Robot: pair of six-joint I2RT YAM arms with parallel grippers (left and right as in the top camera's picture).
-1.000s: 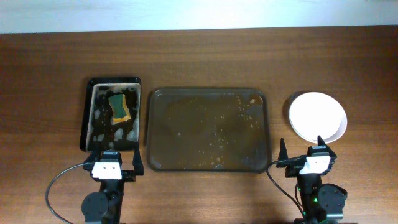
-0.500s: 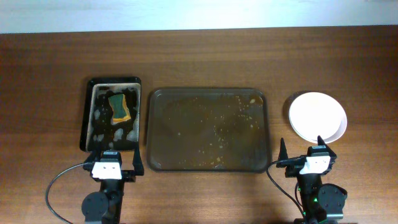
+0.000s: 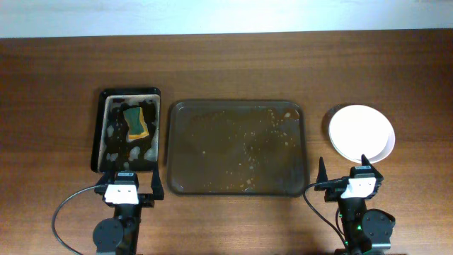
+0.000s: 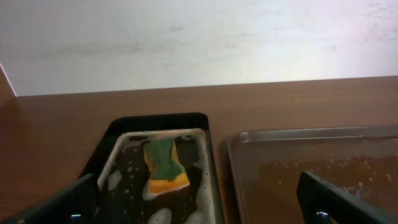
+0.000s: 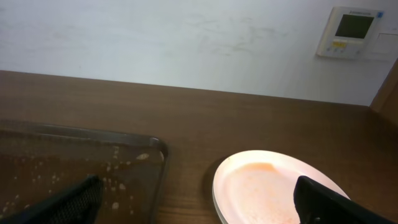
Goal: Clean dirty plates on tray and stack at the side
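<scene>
The plates (image 3: 361, 132) sit stacked on the table right of the tray; the top one is white with a faint orange tint, also in the right wrist view (image 5: 273, 190). The dark brown tray (image 3: 236, 147) lies mid-table, holding only specks and wet residue; its edge shows in the left wrist view (image 4: 317, 168) and the right wrist view (image 5: 74, 162). My left gripper (image 3: 134, 185) is open and empty at the front edge, below the sponge tray. My right gripper (image 3: 342, 177) is open and empty, just in front of the plate stack.
A small black tray (image 3: 128, 139) with soapy foam and a green-and-yellow sponge (image 3: 136, 121) stands left of the brown tray; the sponge also shows in the left wrist view (image 4: 165, 165). A wall with a thermostat panel (image 5: 352, 31) is behind the table.
</scene>
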